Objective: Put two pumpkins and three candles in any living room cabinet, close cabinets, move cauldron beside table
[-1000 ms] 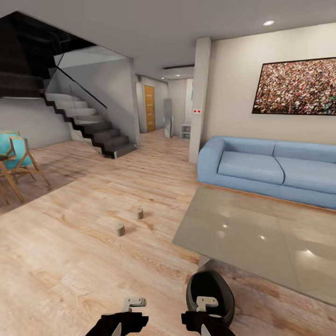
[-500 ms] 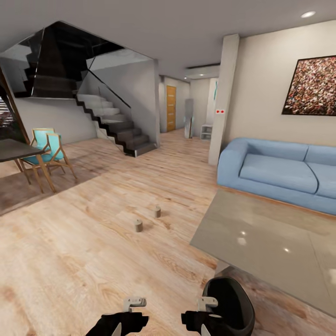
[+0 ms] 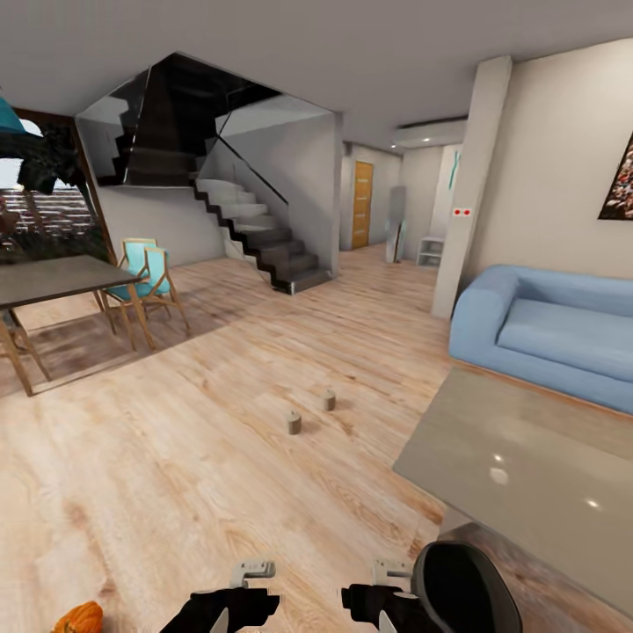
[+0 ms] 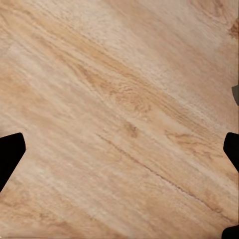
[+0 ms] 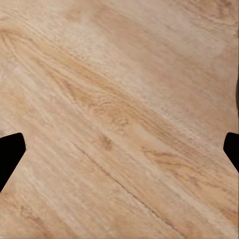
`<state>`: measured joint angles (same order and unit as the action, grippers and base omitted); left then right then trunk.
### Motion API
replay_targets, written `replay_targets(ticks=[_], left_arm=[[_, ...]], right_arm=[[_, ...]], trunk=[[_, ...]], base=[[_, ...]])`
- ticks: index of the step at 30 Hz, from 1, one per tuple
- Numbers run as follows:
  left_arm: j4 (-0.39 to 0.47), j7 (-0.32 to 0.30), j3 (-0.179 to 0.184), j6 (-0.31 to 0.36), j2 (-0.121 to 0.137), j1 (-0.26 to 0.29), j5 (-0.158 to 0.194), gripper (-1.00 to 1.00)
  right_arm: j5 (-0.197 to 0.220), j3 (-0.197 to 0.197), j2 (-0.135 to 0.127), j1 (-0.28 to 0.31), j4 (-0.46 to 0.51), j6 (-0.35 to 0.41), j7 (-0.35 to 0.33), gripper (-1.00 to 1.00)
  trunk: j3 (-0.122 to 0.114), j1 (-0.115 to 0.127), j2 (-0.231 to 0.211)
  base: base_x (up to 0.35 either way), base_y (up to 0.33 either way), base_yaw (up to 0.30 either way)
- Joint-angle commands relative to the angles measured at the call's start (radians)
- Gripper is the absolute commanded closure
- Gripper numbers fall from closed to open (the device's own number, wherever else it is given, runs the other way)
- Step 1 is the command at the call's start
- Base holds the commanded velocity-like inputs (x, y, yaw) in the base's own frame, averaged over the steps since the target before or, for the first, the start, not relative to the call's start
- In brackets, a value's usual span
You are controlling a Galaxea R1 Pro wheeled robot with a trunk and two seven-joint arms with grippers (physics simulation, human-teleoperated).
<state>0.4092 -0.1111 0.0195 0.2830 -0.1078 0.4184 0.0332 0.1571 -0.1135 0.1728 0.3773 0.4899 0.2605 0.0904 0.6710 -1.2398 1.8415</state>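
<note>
We're looking across a big wood floor point(image 3: 220, 440) with the blue sofa point(image 3: 549, 338) off past our right side and the glass coffee table point(image 3: 527, 475) in front of it. The black cauldron point(image 3: 462, 589) sits right beside our right gripper point(image 5: 119, 144), next to the table's near corner. A pumpkin point(image 3: 79, 618) pokes in beyond our left gripper point(image 4: 119, 149). 2 candles point(image 3: 294, 424) stand on the floor well ahead of both jaws, near each other. Both pairs of jaws are spread wide with nothing between them, just bare floor.
</note>
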Motion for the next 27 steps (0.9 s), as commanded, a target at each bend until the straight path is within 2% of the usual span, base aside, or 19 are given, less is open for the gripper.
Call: replay_targets(ticks=[1,17,27], left_arm=[[0.002,-0.001,0.002,0.006,0.000,0.000,0.004,-1.00],[0.001,-0.001,-0.002,-0.004,0.003,-0.001,0.007,-1.00],[0.001,-0.001,-0.003,-0.006,0.003,-0.001,0.008,-1.00]], right_arm=[[0.010,-0.008,-0.001,0.000,0.003,0.005,0.009,-1.00],[0.010,-0.008,-0.001,0.000,0.003,0.004,0.009,-1.00],[0.010,-0.008,-0.001,0.000,0.003,0.004,0.009,-1.00]], trunk=[[0.001,0.000,0.000],[0.001,0.000,0.000],[0.001,0.000,0.000]], base=[[0.000,0.000,0.289],[-0.045,0.002,0.289],[-0.257,0.056,0.289]])
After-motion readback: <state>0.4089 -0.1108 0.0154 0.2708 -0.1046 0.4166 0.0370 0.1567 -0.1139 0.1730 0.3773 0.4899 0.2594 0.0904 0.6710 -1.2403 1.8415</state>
